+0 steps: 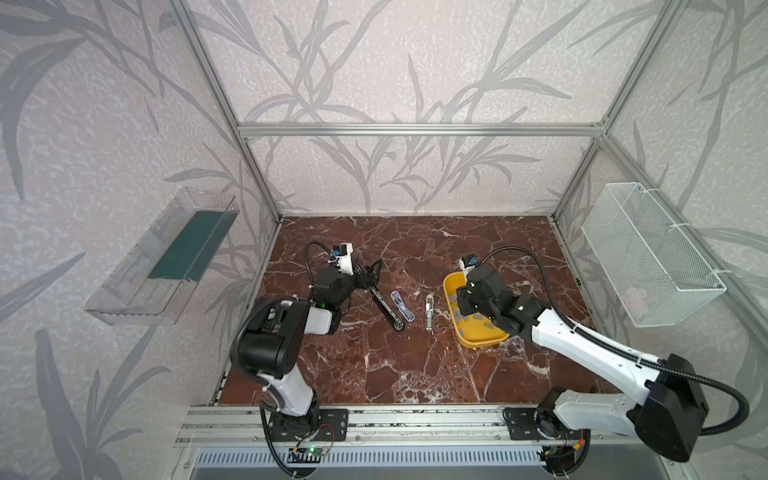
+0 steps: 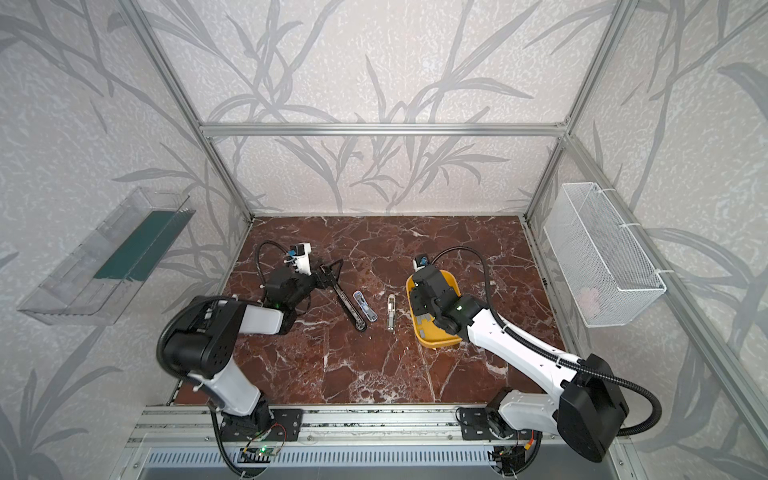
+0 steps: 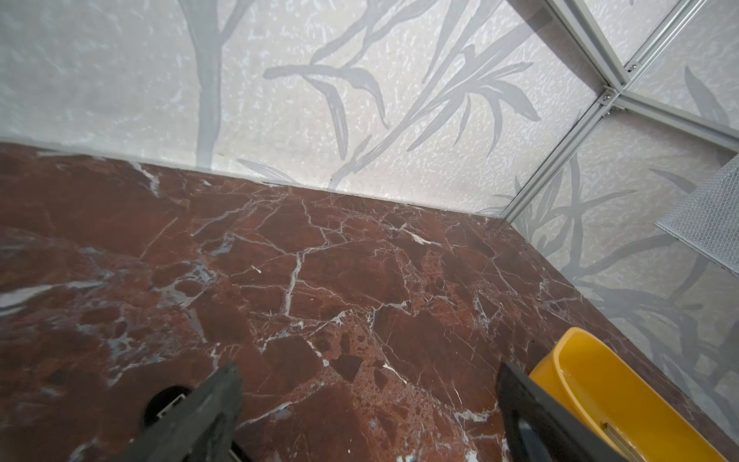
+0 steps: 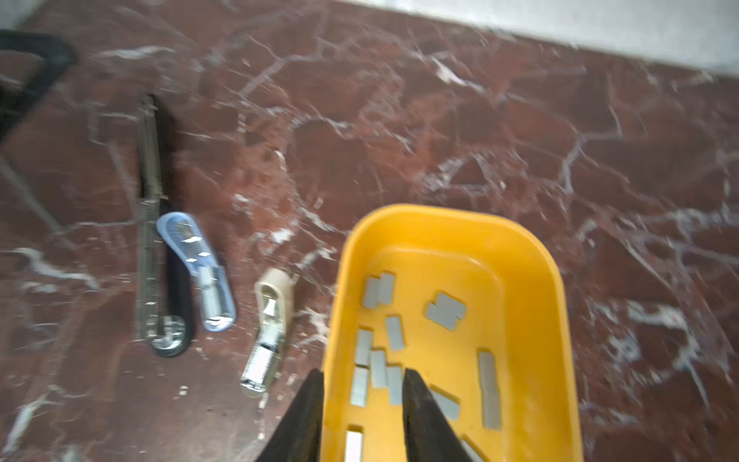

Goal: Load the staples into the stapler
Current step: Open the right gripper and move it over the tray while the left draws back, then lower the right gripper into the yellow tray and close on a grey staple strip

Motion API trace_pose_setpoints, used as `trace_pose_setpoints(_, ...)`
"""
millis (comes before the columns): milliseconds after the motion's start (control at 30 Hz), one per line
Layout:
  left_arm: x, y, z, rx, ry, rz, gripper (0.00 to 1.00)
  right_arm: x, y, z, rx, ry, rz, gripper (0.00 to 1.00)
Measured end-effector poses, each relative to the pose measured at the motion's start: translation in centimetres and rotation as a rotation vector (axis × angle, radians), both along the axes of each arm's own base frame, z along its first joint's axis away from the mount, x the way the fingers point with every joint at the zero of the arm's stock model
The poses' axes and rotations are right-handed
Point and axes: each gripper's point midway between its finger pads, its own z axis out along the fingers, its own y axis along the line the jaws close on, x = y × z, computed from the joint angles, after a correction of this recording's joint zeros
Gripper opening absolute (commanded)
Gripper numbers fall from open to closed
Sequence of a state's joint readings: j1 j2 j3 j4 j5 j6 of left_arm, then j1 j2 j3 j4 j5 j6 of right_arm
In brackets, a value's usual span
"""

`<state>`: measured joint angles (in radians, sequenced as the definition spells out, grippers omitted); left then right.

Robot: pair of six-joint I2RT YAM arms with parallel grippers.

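Observation:
Several grey staples (image 4: 446, 310) lie loose in a yellow tray (image 4: 440, 216), also seen in both top views (image 1: 478, 338) (image 2: 436, 340). Three staplers lie side by side at mid-table. They are a long black stapler (image 1: 386, 307) (image 4: 154, 240), a small blue one (image 1: 402, 306) (image 4: 196, 272) and a beige one lying opened (image 1: 428, 312) (image 4: 268, 336). My right gripper (image 4: 363, 374) points down at the tray's left side. Its jaws are apart, one finger outside the wall and one over the staples, and they hold nothing. My left gripper (image 3: 368, 368) (image 1: 374, 272) is wide open and empty, just beyond the black stapler's far end.
A white wire basket (image 1: 652, 257) hangs on the right wall and a clear plastic bin (image 1: 166, 262) on the left wall. Tiny staple fragments lie on the marble table (image 1: 415, 365) around the beige stapler. The tray's far end shows in the left wrist view (image 3: 624, 392).

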<state>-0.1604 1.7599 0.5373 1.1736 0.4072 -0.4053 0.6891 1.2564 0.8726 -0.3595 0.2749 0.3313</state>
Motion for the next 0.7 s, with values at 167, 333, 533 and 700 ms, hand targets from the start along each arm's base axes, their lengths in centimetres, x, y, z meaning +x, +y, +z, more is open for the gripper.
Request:
trace_pose_setpoints(167, -1.0, 0.7, 0.5, -0.001, -0.05, 0.008, 0.99, -0.5, -1.2, -3.2, -0.054, 0.104, -0.027, 0.32)
trace_pose_setpoints(333, -1.9, 1.5, 3.4, 0.059, -0.125, 0.005, 0.99, 0.2, -2.0, -5.9, -0.093, 0.199, -0.063, 0.27)
trace_pose_setpoints(533, -0.8, 4.7, 4.1, 0.066, -0.079, 0.035, 0.99, 1.9, -2.4, -8.7, -0.125, 0.284, -0.093, 0.27)
trace_pose_setpoints(700, -0.6, 7.3, 2.8, 0.0, -0.018, 0.08, 0.99, 3.6, -2.1, -9.9, -0.13, 0.315, -0.11, 0.24)
